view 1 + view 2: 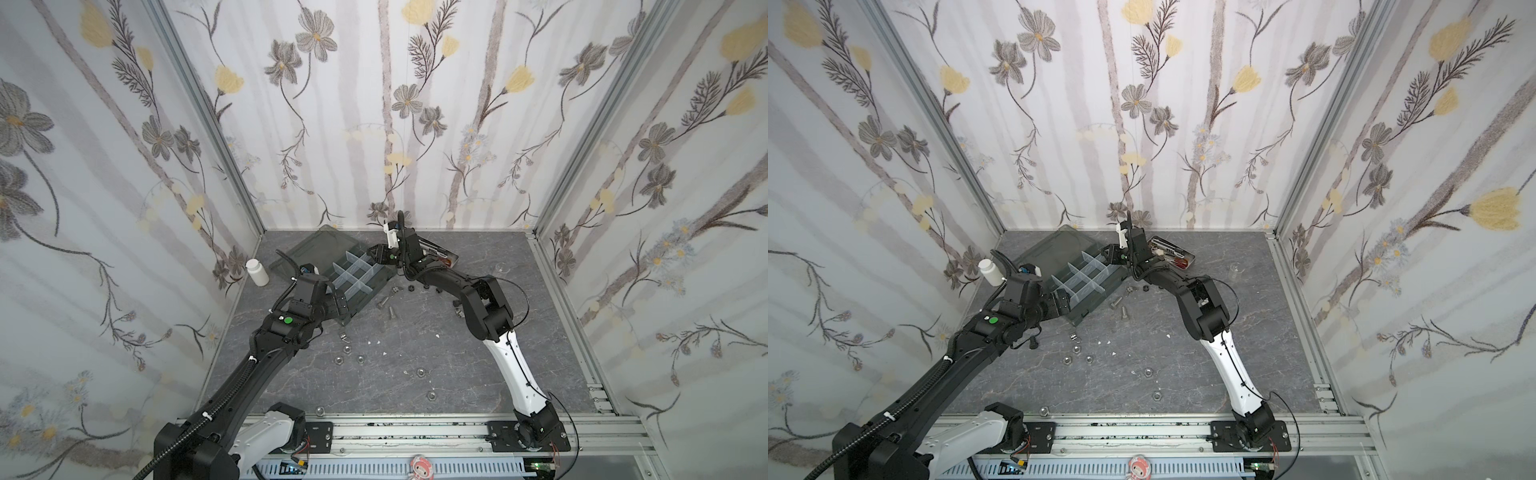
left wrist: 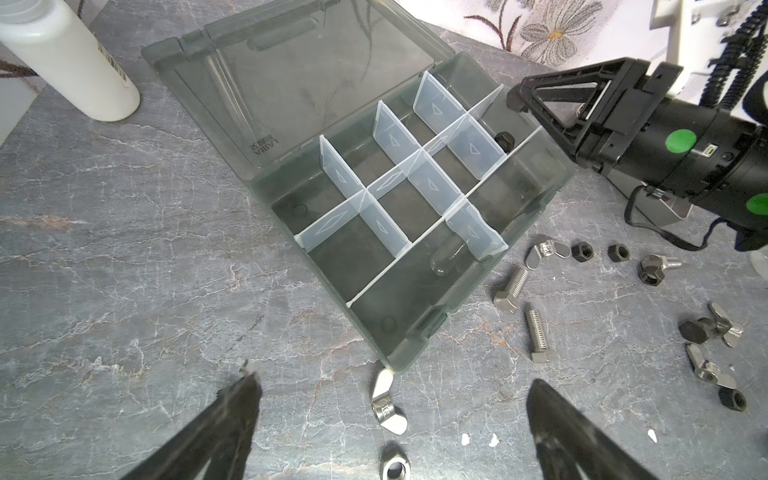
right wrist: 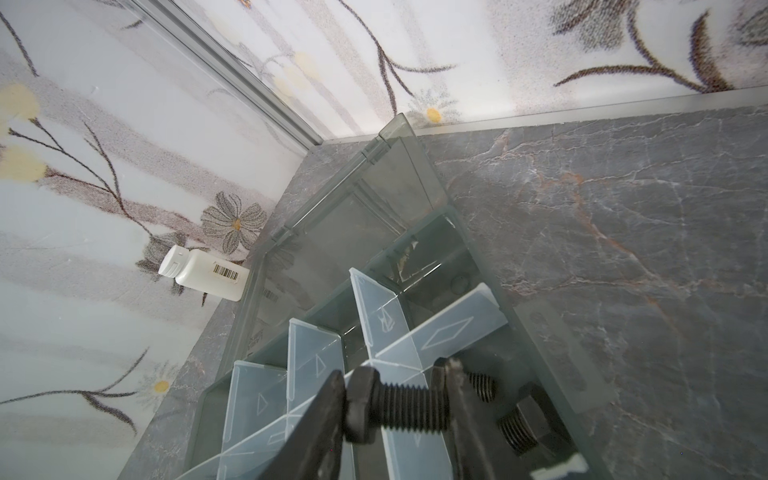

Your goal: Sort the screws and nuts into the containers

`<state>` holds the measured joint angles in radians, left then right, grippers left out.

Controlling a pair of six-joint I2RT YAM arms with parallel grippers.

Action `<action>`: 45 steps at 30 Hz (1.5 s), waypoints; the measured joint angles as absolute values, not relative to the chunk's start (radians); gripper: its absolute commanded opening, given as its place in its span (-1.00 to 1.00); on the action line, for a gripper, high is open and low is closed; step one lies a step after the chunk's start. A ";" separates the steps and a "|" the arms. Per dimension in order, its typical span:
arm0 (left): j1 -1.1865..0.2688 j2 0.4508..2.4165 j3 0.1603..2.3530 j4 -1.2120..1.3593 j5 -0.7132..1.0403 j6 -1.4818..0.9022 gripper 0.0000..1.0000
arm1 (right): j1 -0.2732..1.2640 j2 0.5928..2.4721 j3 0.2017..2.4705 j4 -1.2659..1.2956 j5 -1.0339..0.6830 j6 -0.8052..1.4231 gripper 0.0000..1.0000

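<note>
Screw (image 3: 399,409) gripped across right claw (image 3: 394,380), another screw (image 3: 525,419) half hidden

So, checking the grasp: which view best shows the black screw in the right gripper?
Right wrist view: the black screw spans the right gripper's jaws, close up. Both top views and the left wrist view show only the gripper, no screw.

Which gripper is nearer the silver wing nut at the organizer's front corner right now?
Left. The left gripper is open with the wing nut just off its fingertips; the right gripper is over the organizer box's far end, holding a black bolt.
</note>
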<state>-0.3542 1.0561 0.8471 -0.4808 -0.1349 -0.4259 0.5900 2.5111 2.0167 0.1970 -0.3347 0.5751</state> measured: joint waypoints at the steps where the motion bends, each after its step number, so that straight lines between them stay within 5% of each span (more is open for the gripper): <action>1: -0.354 1.055 0.847 -0.483 -0.135 -0.426 1.00 | 0.590 2.511 2.018 0.198 -0.335 0.575 -0.09; 16: -0.310 1.056 0.865 -0.599 -0.144 -0.484 0.77 | 0.592 2.413 1.962 0.180 -0.346 0.567 -0.02; 22: -0.207 1.055 0.866 -0.655 -0.090 -0.498 0.55 | 0.592 2.204 1.710 0.255 -0.345 0.566 0.06; 33: -0.096 1.098 0.860 -0.710 -0.025 -0.493 0.48 | 0.568 1.808 1.202 0.578 -0.362 0.567 0.23; 45: -0.019 1.249 0.826 -0.683 0.001 -0.498 0.19 | 0.507 1.670 0.975 0.817 -0.404 0.651 0.27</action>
<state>-0.0193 1.2491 0.8265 -0.6827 0.0010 -0.4976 0.5072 1.6699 0.9752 0.8173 -0.4038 0.6514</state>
